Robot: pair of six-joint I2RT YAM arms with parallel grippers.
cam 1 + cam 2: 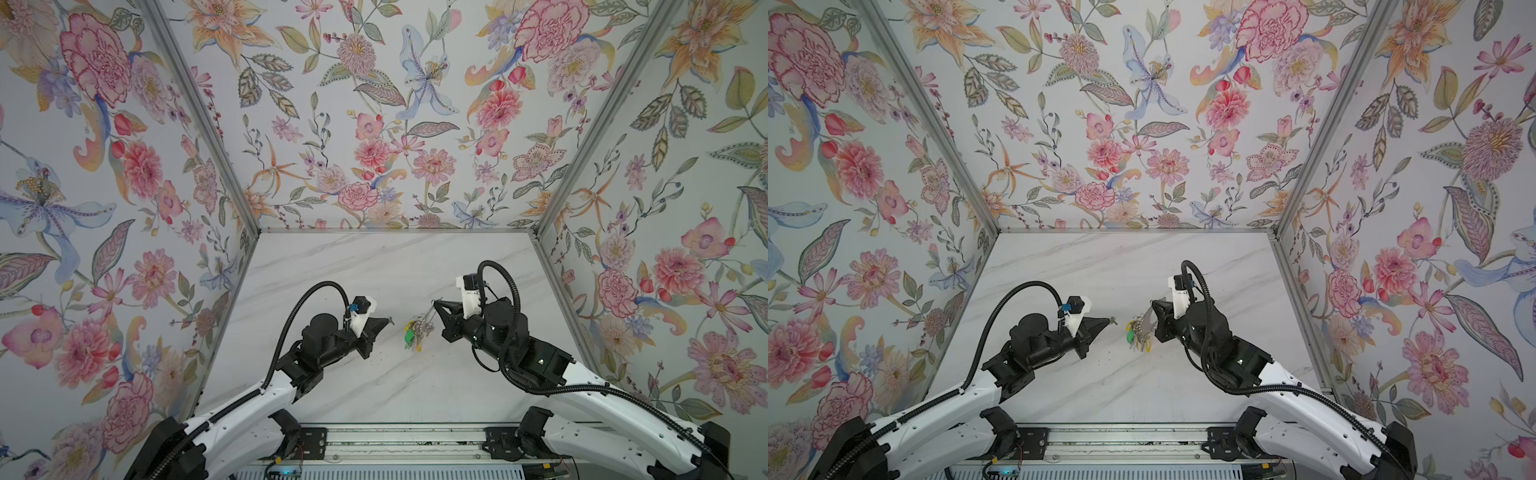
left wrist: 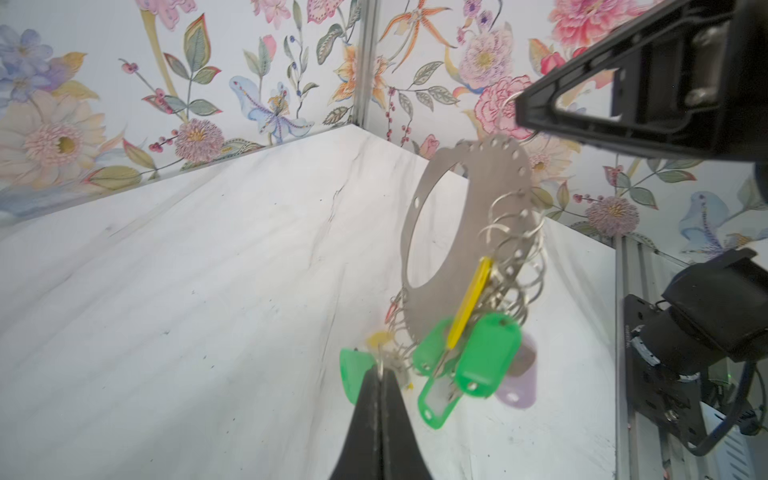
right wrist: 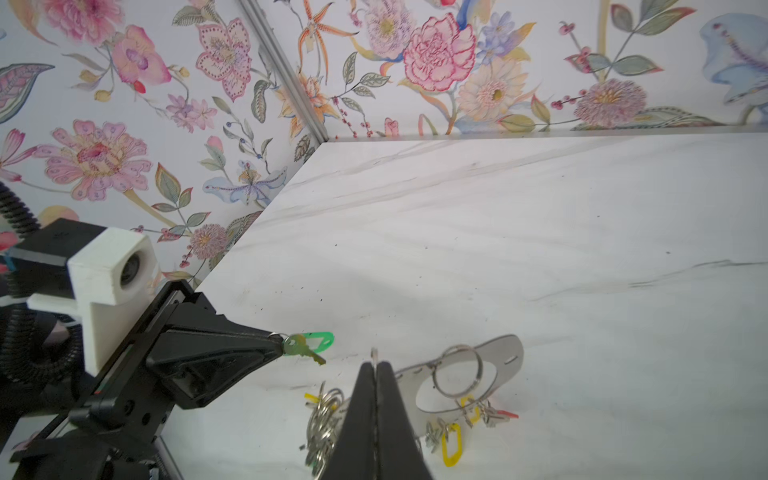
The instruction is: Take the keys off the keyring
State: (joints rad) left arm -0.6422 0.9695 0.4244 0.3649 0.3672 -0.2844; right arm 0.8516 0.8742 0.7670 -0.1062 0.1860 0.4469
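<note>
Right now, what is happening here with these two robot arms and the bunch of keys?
The right claw is shut on the top of the big metal keyring and holds it up, with many tagged keys hanging from its rim. The left claw is shut on one key with a green tag, which is apart from the keyring. So one key looks removed, and the others are not yet off.

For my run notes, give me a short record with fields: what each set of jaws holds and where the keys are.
left jaws: shut on one green-tagged key, clear of the keyring
right jaws: shut on a wire ring at the keyring's rim; keyring hangs
on keyring: green tags, yellow tag
table: white marble
</note>
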